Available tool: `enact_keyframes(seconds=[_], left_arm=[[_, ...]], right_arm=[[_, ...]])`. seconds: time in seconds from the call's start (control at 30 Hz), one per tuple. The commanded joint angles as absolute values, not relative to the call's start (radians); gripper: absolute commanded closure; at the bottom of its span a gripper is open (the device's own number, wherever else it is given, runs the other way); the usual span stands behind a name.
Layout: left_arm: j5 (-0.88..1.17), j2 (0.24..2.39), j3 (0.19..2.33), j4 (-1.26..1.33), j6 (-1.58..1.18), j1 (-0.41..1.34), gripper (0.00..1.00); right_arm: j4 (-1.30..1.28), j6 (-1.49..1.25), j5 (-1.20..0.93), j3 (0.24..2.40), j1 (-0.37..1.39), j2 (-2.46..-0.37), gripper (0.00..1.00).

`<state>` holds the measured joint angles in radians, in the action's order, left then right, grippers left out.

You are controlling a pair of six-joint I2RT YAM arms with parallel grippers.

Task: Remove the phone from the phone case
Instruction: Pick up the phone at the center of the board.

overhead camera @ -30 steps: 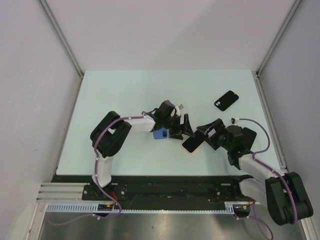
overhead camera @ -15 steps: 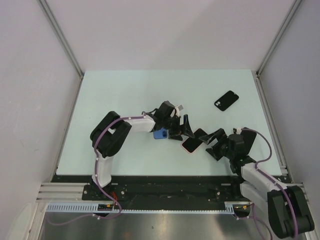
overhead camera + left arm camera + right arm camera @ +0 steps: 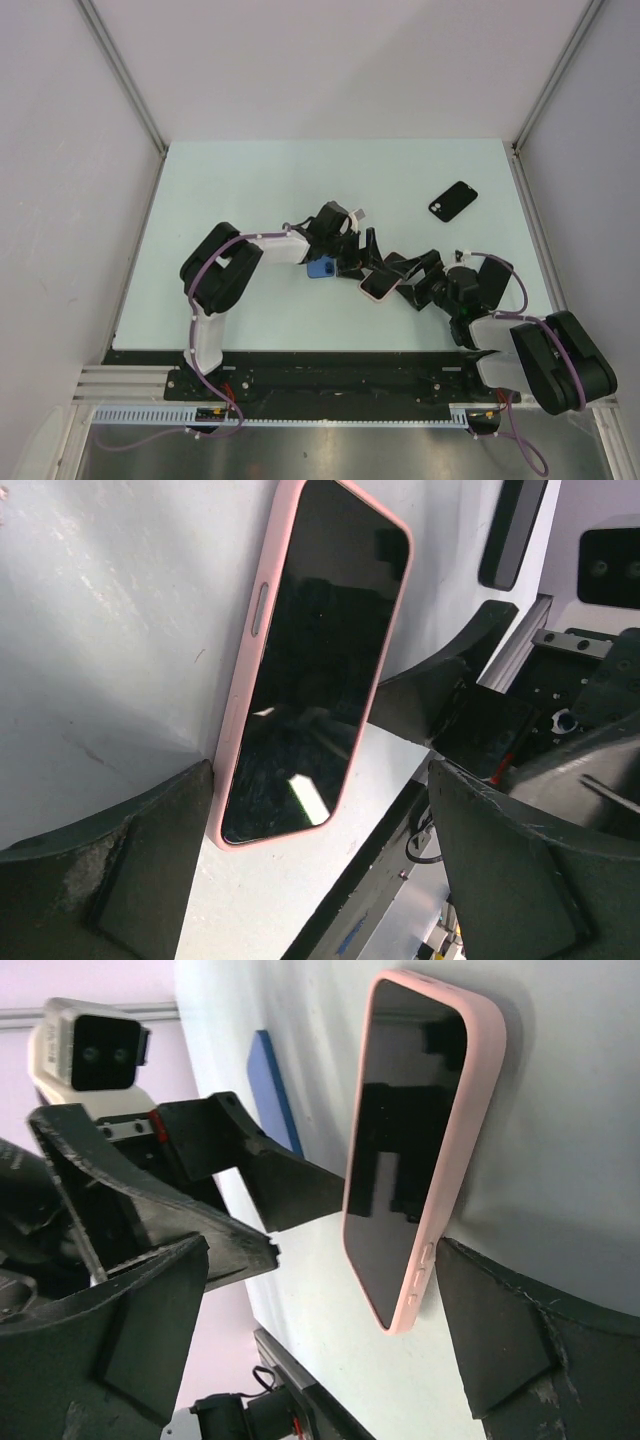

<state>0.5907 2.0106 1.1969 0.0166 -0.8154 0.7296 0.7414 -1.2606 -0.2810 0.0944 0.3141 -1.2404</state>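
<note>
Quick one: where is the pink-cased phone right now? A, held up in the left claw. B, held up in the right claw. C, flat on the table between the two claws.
C: the phone lies screen up on the table, with the left claw and right claw open on either side and neither closed on it.
</note>
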Motion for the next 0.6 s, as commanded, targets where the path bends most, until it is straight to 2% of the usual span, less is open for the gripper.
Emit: enact_keyframes(seconds=[0.0, 0.3, 0.57], left_arm=[[0.635, 1.980, 1.192, 0.054, -0.836, 0.736, 0.08], [0.647, 1.982, 1.184, 0.071, -0.844, 0.738, 0.09], [0.655, 1.968, 1.166, 0.098, -0.854, 0.736, 0.10]], right_arm=[[1.009, -1.319, -0.250, 0.107, 0.342, -1.223, 0.01], [1.071, -1.342, -0.215, 0.146, 0.376, -1.253, 0.01], [1.271, -1.404, -0.227, 0.166, 0.391, -1.439, 0.01]])
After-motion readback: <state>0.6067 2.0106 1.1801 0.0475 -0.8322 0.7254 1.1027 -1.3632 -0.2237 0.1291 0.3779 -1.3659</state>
